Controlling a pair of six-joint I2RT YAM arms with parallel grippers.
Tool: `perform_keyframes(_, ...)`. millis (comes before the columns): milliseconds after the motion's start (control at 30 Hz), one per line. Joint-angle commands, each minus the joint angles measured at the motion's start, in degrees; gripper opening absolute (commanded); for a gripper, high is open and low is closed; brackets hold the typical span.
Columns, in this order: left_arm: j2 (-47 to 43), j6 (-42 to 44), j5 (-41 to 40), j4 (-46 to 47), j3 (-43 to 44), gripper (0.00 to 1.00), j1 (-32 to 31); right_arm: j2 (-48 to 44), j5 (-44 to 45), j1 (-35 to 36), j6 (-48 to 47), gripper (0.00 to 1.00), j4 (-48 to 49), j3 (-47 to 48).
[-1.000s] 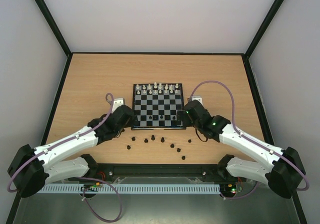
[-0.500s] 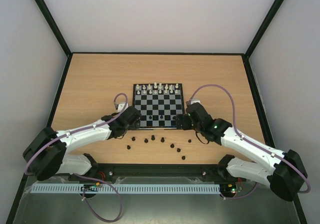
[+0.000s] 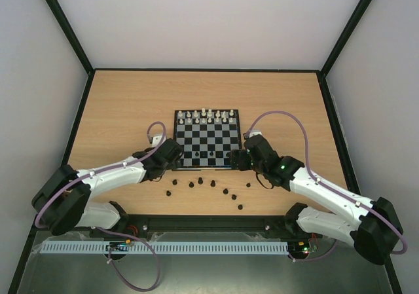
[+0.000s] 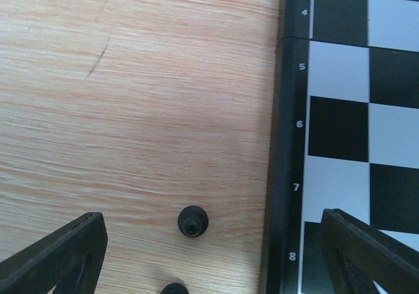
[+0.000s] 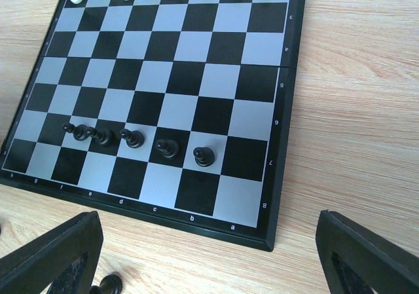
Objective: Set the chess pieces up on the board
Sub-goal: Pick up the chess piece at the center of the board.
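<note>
The board [image 3: 208, 143] lies mid-table, white pieces [image 3: 205, 116] along its far rows. Several black chess pieces [image 3: 200, 181] are scattered on the wood in front of it. My left gripper [image 3: 171, 156] hovers open at the board's near left corner; its wrist view shows one black piece [image 4: 192, 220] standing on the wood between the fingers [image 4: 59, 258], beside the board's border [image 4: 288, 143]. My right gripper [image 3: 237, 158] is open over the near right corner. In its view, several black pawns [image 5: 203, 156] stand in a row on the board [image 5: 216, 104].
A second loose black piece [image 4: 174, 289] sits at the bottom edge of the left wrist view, and another [image 5: 110, 284] off the board in the right wrist view. Black rails frame the wooden table [image 3: 118, 110]. Purple cables loop over both arms.
The left arm has swung, its shoulder moving inward and the gripper shifting slightly right toward the board's corner. The right gripper has edged a little left and nearer. No piece has moved.
</note>
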Motion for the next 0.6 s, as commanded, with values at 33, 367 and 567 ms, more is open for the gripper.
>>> perform_keyframes(33,-1.51,-0.63,0.08,2.12,-2.68,0.86,0.93,1.19,0.15,0.12,-0.48,0.90,0.32,-0.48)
perform_keyframes(367,-2.90,-0.98,0.50,2.69,-4.80,0.54,1.12,2.14,-0.76,0.11,-0.53,0.90,1.02,-0.63)
perform_keyframes(567,-2.44,-1.53,0.20,4.83,-6.42,0.47,1.12,3.05,-0.78,0.17,-0.60,0.90,0.80,-0.35)
